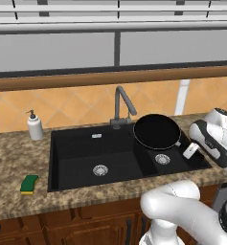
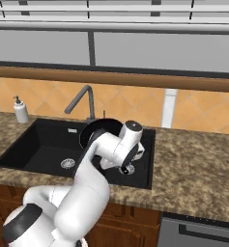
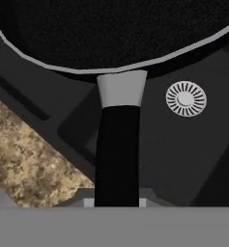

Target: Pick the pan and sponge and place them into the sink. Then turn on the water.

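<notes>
Pan (image 1: 156, 130) is hanging over the sink (image 1: 76, 158) in our clamped gripper (image 3: 117, 201); sponge (image 1: 29, 183) and water are waiting.

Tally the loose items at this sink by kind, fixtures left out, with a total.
Pan: 1, held by its handle over the small basin of the sink
Sponge: 1, on the counter left of the sink
Soap bottle: 1, on the counter behind the sink's left corner
Total: 3
</notes>
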Controlling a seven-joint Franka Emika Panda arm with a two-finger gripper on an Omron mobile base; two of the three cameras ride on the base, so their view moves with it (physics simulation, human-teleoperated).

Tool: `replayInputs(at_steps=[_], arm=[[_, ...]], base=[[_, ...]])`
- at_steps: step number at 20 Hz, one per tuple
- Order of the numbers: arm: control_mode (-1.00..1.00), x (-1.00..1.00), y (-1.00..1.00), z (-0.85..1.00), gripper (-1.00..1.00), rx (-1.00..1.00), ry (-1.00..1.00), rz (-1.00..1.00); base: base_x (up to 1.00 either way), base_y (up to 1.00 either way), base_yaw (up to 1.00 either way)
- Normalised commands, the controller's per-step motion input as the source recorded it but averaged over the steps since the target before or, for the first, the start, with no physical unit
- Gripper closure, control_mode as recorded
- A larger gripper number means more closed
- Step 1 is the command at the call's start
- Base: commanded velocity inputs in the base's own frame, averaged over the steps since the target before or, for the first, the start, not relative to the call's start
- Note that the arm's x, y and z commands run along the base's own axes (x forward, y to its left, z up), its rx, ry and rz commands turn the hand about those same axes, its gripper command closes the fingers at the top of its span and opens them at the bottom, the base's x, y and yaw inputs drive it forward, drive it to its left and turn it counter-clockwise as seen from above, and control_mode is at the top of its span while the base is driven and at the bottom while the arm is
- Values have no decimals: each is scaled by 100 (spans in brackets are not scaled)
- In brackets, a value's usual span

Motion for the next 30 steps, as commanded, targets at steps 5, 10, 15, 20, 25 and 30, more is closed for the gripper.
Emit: replayInputs(at_steps=[5,10,15,20,25,30], arm=[[-100,1,100,7,100,-19,0,24],[-100,21,100,-5,100,-14,0,8],[-100,60,100,-7,100,-5,1,0],[-100,62,72,-11,100,0,12,5],[-100,66,72,-33,100,-2,14,7],[-100,40,63,-33,100,-11,3,1]], base=[[0,0,0],[0,0,0],[0,0,0],[0,0,0],[0,0,0],[0,0,0]])
